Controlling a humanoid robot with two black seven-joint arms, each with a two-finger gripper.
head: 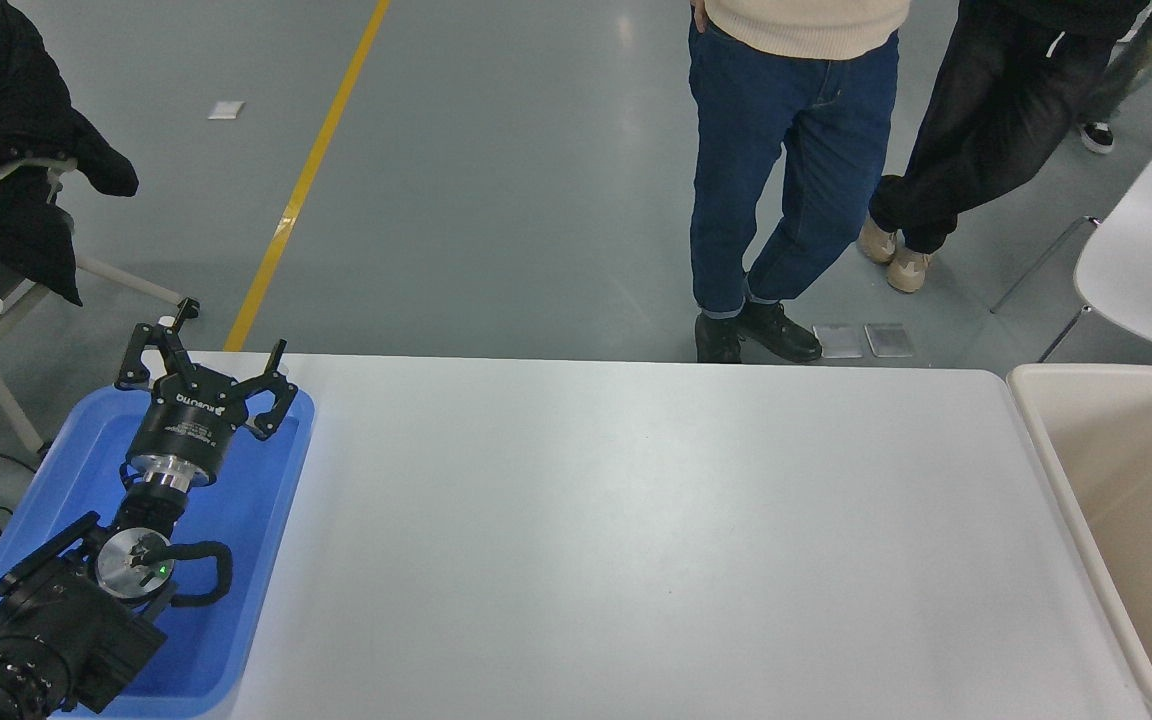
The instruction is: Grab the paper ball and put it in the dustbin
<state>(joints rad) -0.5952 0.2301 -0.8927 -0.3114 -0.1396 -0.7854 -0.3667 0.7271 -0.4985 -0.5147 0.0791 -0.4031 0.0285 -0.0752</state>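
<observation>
1. At the far left edge, a black jacket [11, 150] hangs over a chair on the grey floor.
2. The left arm [56, 610] reaches in from the lower left corner and points away from the camera, angled slightly to the right, over a shallow blue tray [266, 520] at the table's left end.
3. The left gripper [221, 350] hangs above the tray's far edge with its black fingers [276, 362] spread apart, pinching nothing (a small green light shows on the wrist joint).
4. The white table [636, 540] fills the middle of the view.
5. Beyond the table's far edge stand two people: one in blue jeans [776, 160], close to the table, and one in black trousers [986, 120] further right.
6. The dustbin [1046, 450] stands at the table's right end, its cream rim touching or just beside the table edge; its visible inner walls are smooth.
7. The paper ball cannot be seen anywhere, and only a dark tip of the right gripper is in view, at the right edge over the bin.
</observation>
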